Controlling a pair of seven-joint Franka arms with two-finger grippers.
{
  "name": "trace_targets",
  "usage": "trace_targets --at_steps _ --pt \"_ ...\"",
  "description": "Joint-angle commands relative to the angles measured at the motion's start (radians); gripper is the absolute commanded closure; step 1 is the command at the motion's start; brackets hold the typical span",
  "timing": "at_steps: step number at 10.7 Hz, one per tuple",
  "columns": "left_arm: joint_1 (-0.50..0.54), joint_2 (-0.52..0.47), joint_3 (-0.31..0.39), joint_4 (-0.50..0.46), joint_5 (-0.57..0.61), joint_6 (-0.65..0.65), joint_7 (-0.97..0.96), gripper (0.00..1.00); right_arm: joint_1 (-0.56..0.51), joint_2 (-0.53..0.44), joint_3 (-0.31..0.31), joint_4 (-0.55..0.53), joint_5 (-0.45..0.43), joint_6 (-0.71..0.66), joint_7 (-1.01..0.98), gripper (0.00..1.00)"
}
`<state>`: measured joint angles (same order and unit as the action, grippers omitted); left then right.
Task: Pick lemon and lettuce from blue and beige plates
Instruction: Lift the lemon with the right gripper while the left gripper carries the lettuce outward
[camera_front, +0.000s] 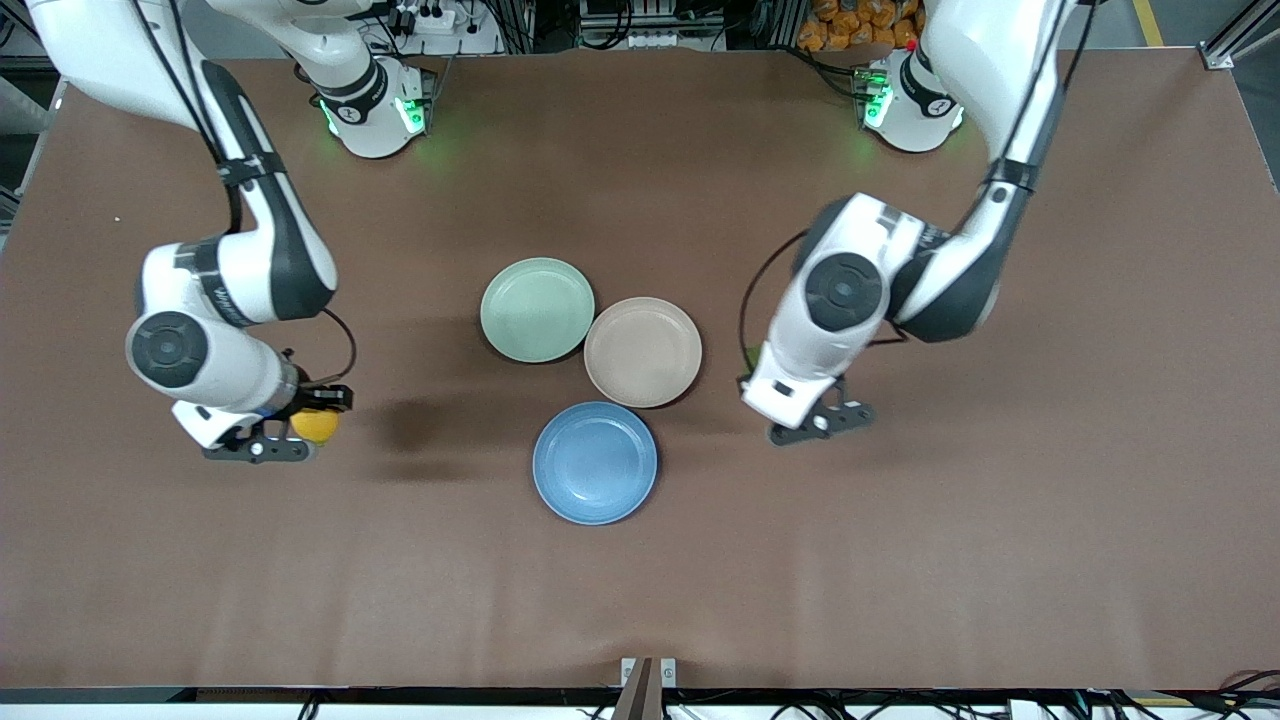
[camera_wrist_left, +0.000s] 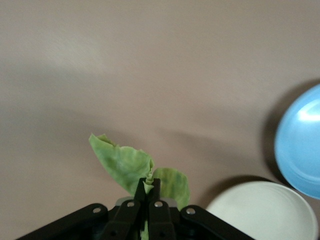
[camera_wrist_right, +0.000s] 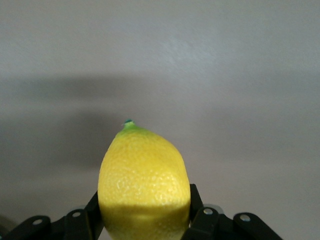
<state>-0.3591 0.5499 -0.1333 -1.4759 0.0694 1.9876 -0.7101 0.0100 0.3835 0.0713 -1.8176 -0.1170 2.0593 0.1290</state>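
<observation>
My right gripper (camera_front: 305, 432) is shut on the yellow lemon (camera_front: 316, 425) and holds it over bare table toward the right arm's end. In the right wrist view the lemon (camera_wrist_right: 144, 185) fills the gap between the jaws of that gripper (camera_wrist_right: 145, 207). My left gripper (camera_front: 812, 424) is shut on the green lettuce (camera_wrist_left: 125, 162), pinched at its stem (camera_wrist_left: 149, 186), over bare table beside the beige plate (camera_front: 642, 351). The lettuce is mostly hidden under the hand in the front view. The blue plate (camera_front: 595, 463) and the beige plate both lie empty in the middle.
A pale mint-green plate (camera_front: 537, 309), also empty, touches the beige plate on the side nearer the robots' bases. The left wrist view shows the rims of the blue plate (camera_wrist_left: 300, 145) and the beige plate (camera_wrist_left: 260, 212). Brown table surface (camera_front: 900, 560) surrounds the plates.
</observation>
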Motion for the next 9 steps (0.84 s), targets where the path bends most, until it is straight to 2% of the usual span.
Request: trace_targets --at_steps 1,3,6,9 --pt "0.090 -0.016 -0.011 -0.012 0.020 -0.012 0.130 1.00 -0.031 -0.095 -0.060 -0.124 0.115 0.028 -0.181 0.76" --pt "0.159 -0.015 -0.011 -0.009 0.020 -0.012 0.237 1.00 -0.033 -0.126 -0.103 -0.221 0.160 0.111 -0.262 0.76" --pt "0.242 -0.004 -0.011 -0.004 0.012 -0.007 0.333 1.00 -0.030 -0.118 -0.108 -0.359 0.158 0.315 -0.281 0.76" --pt "0.296 0.021 -0.009 0.020 0.006 0.063 0.429 1.00 -0.025 -0.074 -0.108 -0.404 0.149 0.435 -0.285 0.76"
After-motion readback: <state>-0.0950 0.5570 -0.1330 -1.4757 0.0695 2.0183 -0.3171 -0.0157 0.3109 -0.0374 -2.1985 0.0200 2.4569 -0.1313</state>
